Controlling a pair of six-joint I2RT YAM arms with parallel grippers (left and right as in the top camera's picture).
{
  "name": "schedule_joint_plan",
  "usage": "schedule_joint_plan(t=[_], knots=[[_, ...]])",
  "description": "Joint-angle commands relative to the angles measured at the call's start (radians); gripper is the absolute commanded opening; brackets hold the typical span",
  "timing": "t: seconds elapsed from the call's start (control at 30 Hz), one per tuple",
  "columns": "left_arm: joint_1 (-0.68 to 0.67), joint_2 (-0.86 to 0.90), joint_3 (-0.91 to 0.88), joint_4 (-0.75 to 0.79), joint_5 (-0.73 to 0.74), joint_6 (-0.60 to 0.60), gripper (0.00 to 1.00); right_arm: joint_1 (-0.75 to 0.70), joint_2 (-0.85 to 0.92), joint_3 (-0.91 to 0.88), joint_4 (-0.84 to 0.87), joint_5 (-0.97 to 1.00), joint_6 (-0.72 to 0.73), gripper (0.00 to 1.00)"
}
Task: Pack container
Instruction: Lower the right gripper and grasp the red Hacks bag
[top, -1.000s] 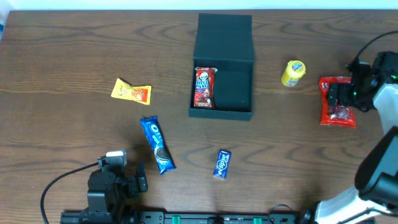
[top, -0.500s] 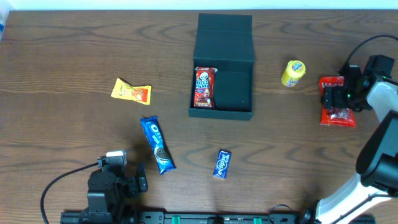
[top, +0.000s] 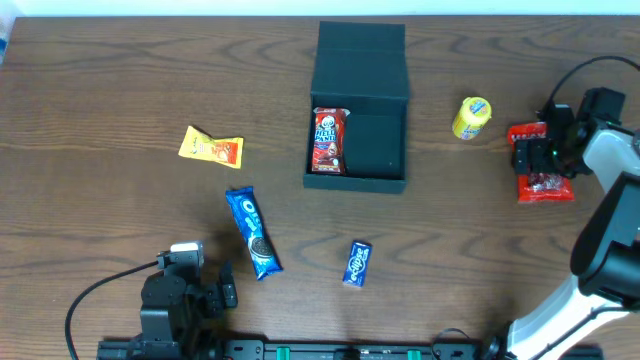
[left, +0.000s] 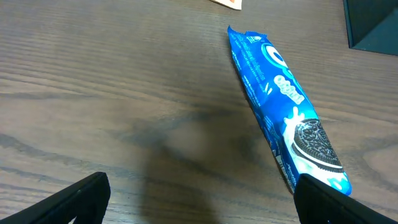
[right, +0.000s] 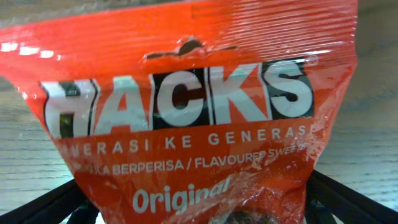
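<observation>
A: Container, where?
B: Dark teal container, top middle of the wooden surface. Its lid flap is folded open toward the far edge. One red snack packet lies inside, along the left wall.
A: Right arm?
B: Right gripper is at the far right, well apart from the container, over the middle of the red Hacks packet. In the wrist view the jaws are spread, with one dark finger at each lower corner. The wrapper fills the space between them. Can't tell if the tips touch it.
A: Left arm?
B: Left gripper sits low at the near edge, bottom left. Its jaws are spread wide with only bare wood between them. The blue Oreo packet lies flat just ahead of it, to the near left of the container. It shows on the right side of the wrist view.
A: Loose items?
B: Yellow-orange packet lies left of the container. Small blue packet is on the near side of it. Small yellow tub sits between the container and the Hacks packet. All are on the surface, none touching another.
</observation>
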Motion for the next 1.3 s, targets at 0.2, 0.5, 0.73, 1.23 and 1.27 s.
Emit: schedule_joint_plan(t=[0.2, 0.5, 0.73, 1.23, 1.27], knots=[[0.004, -0.009, -0.042, -0.014, 0.007, 0.014, 0.96, 0.030, 0.006, -0.021, 0.002, 0.007, 0.007, 0.96], [0.004, -0.009, -0.042, -0.014, 0.007, 0.014, 0.95, 0.032, 0.006, -0.024, 0.003, 0.067, 0.007, 0.84], [0.004, -0.009, -0.042, -0.014, 0.007, 0.014, 0.95, 0.032, 0.006, -0.024, 0.003, 0.067, 0.034, 0.75], [0.004, -0.009, -0.042, -0.014, 0.007, 0.014, 0.96, 0.053, 0.006, -0.030, 0.004, 0.067, 0.060, 0.64], [0.004, -0.009, -0.042, -0.014, 0.007, 0.014, 0.95, 0.055, 0.006, -0.030, 0.004, 0.068, 0.060, 0.63]])
